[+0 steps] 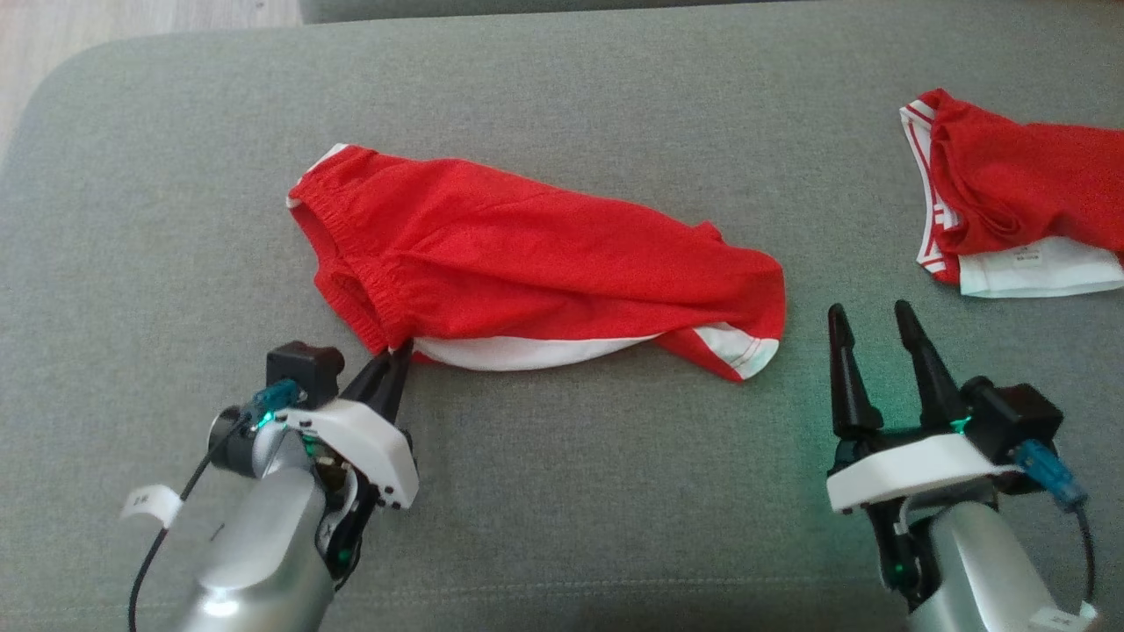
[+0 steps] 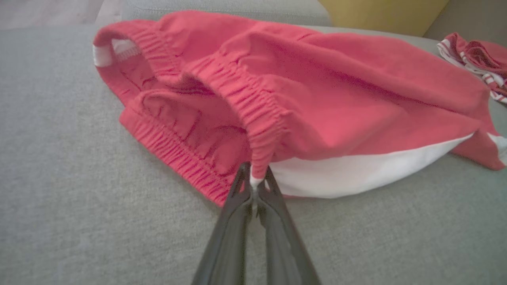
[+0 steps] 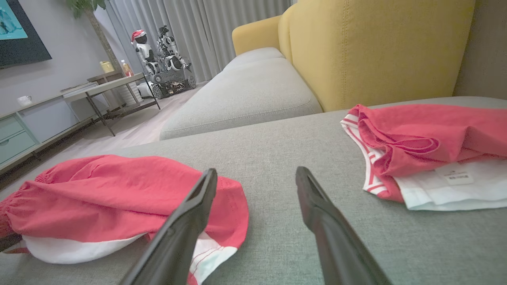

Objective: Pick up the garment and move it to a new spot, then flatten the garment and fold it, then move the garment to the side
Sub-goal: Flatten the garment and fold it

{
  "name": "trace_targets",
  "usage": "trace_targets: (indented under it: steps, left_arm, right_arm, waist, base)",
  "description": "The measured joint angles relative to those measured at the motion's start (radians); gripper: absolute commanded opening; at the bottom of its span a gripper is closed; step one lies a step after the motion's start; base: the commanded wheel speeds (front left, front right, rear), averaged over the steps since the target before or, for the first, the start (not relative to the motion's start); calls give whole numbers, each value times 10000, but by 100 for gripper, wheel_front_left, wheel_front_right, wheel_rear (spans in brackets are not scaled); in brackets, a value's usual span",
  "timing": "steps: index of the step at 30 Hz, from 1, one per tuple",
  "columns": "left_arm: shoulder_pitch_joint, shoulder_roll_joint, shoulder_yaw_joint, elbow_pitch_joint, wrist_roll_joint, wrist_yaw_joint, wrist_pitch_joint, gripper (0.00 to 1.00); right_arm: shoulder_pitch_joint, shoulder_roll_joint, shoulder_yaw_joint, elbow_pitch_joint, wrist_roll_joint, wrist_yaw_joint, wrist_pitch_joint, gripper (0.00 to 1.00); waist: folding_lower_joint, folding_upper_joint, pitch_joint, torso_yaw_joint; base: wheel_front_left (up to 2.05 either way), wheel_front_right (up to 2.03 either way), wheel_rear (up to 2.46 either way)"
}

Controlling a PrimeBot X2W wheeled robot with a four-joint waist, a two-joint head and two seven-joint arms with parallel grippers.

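Red shorts point(image 1: 527, 254) in L claw point(image 1: 402, 349); 2nd garment point(image 1: 1027, 184) apart (right).

Left gripper point(image 1: 397, 353) pinches waistband corner of red shorts point(image 1: 527, 254) on grey cushion point(image 1: 615, 491); right gripper point(image 1: 869, 312) spread, near hem.

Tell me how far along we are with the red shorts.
Done: nothing finished; the red shorts lie crumpled on the grey cushion. In hand: the pick-up, left pincer shut on the waistband; right pincer open beside the hem, apart from it. Remaining: lift, move, flatten, fold, set aside.
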Motion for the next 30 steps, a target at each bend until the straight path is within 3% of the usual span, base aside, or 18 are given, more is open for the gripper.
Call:
trace_targets:
  steps: [12, 30]
  left_arm:
    - [597, 98, 487, -1453, 8, 2, -8, 0]
    - [734, 92, 337, -1854, 33, 25, -8, 0]
  right_arm:
    - [2, -2, 779, 1327, 487, 0, 869, 100]
    - [-568, -6, 1825, 2838, 1793, 0, 1756, 100]
  waist:
    - [0, 0, -379, 392]
    - [0, 0, -294, 690]
  base:
    - [0, 0, 0]
    - [0, 0, 0]
